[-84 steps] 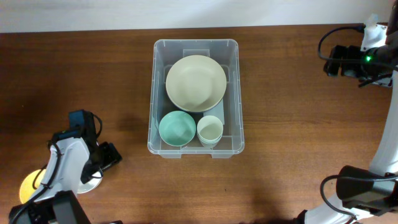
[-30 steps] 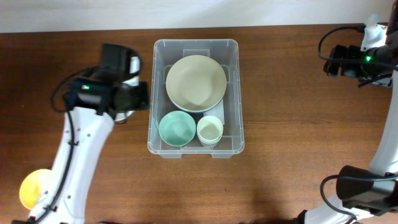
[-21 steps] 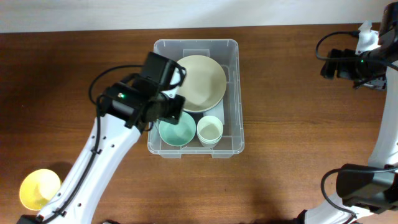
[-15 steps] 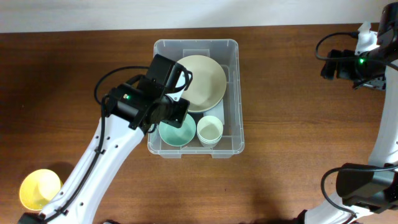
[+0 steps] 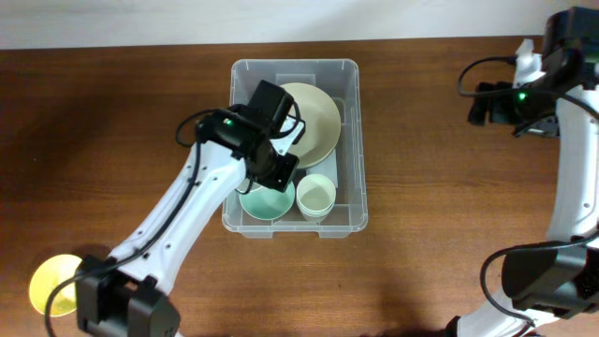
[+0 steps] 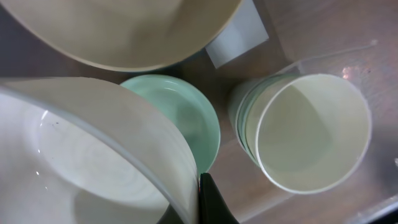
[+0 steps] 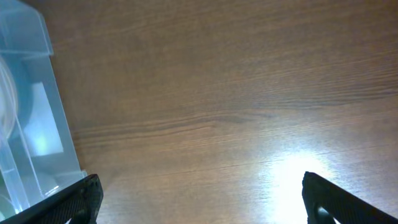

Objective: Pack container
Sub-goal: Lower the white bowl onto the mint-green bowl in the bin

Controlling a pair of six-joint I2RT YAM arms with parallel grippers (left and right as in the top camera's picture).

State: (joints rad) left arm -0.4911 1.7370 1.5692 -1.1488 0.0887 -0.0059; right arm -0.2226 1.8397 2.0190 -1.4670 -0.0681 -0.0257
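My left pincer (image 5: 281, 172) is clenched on the rim of a white bowl (image 6: 93, 155). Both dark fingers show, one on each side of the rim. I hold it inside the container (image 5: 295, 64), directly above a green bowl (image 6: 186, 124) in the container's near left corner. I cannot tell whether the two bowls touch.

Just right of the green bowl, in the near right corner, stands a cream cup (image 6: 311, 130). It looks like a nested stack, since a green rim shows under the cream one. A large cream plate (image 5: 318, 117) fills the far half of the container, its near edge close above the green bowl. A white label (image 6: 239, 37) lies on the clear floor between plate and cup.

The container sits at the middle of the bench (image 5: 449, 234), towards the far edge.

Packing seems well along: three items lie inside and a fourth is in my grasp, not yet let go. A yellow round dish (image 5: 47, 290) at the near left corner of the bench may be left to pack.

The fit is tight, since the plate's edge and the cup crowd the spot where the white bowl must nest.

My right pincer (image 7: 200, 180) is spread wide and empty over bare wood, to the right of the container, well clear of the work.
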